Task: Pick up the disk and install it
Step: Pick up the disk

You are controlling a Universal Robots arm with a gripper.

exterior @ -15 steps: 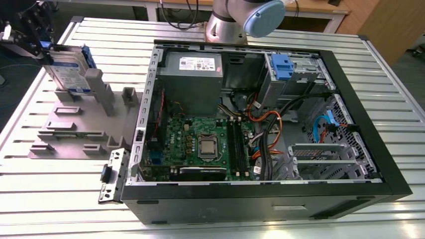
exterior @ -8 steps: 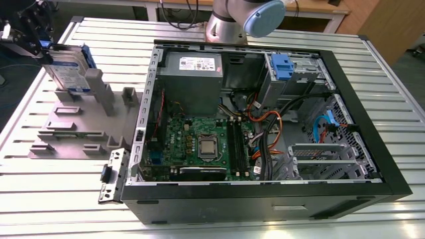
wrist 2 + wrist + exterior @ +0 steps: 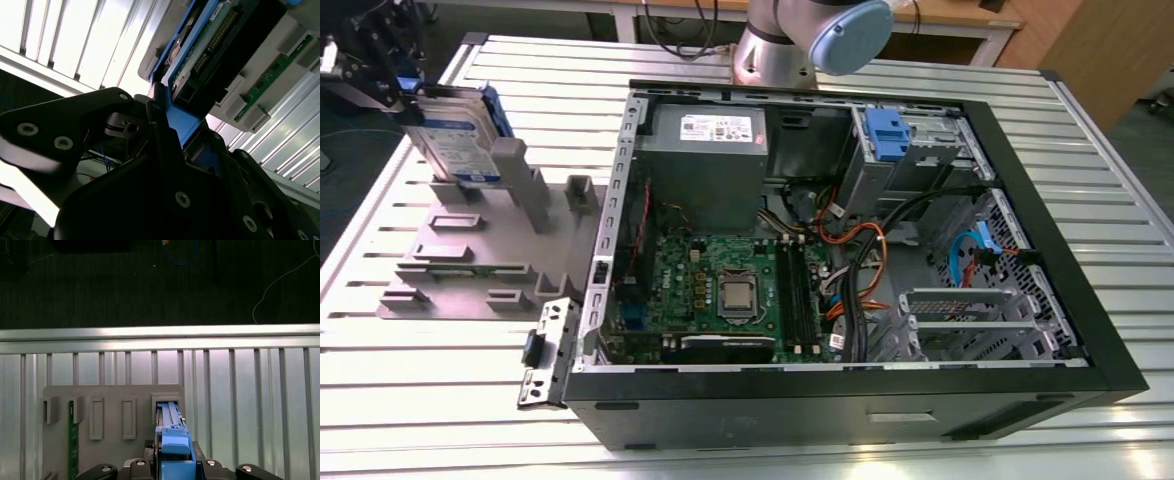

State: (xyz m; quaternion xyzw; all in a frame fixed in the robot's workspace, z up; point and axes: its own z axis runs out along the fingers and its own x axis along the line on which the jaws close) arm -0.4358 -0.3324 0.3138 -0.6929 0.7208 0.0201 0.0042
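Jaws clamp the disk [image 3: 181,125] by its blue frame; I see it standing in the fixture [image 3: 467,255] near the surface's [image 3: 454,400] edge, uninstalled.

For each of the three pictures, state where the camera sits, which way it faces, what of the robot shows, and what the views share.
Exterior view: high off the arm, looking down on the computer case and grey fixture; shows arm and gripper.
First wrist view: on the wrist, facing down past the gripper at fixture, table and floor.
Second wrist view: on the wrist, close along the fingers at the disk, circuit board side.
Shared: all see the gripper shut on the disk at the fixture.
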